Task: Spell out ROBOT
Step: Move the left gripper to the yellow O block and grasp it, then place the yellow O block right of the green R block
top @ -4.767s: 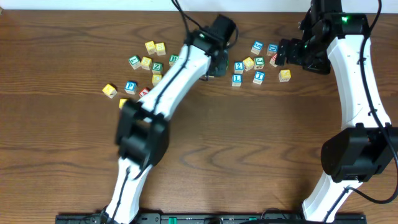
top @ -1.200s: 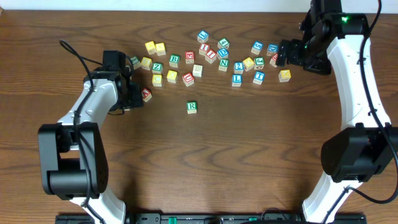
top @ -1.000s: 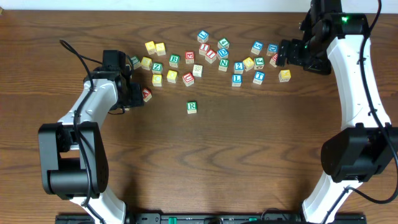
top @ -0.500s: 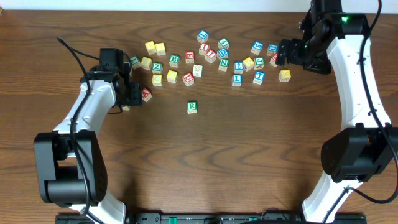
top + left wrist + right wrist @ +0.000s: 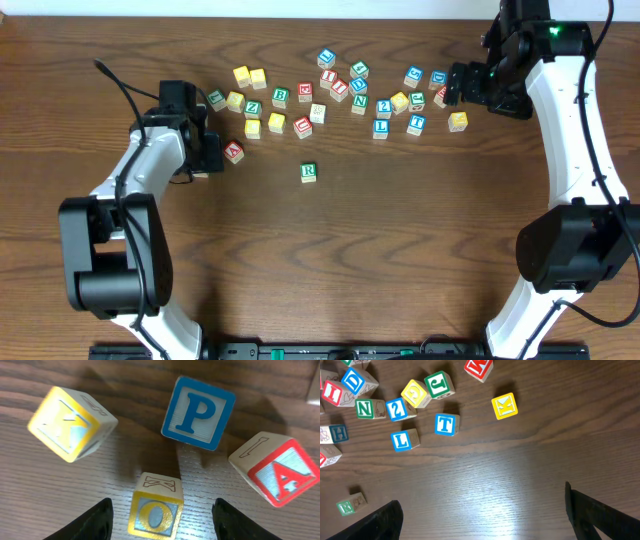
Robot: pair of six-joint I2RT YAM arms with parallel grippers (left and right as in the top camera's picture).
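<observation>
The green R block (image 5: 308,172) stands alone on the wooden table, below the scattered pile of letter blocks (image 5: 330,95). My left gripper (image 5: 204,160) is at the left end of the pile. In the left wrist view it (image 5: 162,506) is open, with its fingers on either side of a yellow O block (image 5: 155,512) and not touching it. A blue P block (image 5: 198,412), a red A block (image 5: 277,472) and a yellow block (image 5: 70,422) lie just beyond. My right gripper (image 5: 452,90) hovers open and empty (image 5: 482,510) over the pile's right end. A blue T block (image 5: 445,424) lies there.
Near the T block are a blue L block (image 5: 401,440), a yellow K block (image 5: 504,406) and a green J block (image 5: 440,385). The red A block (image 5: 233,152) sits right beside my left gripper. The table's far edge (image 5: 150,10) is behind the pile.
My left arm swung from the middle of the pile to its left end, leaving the green R block alone. In the last second it shifted only slightly. The right arm is still.
</observation>
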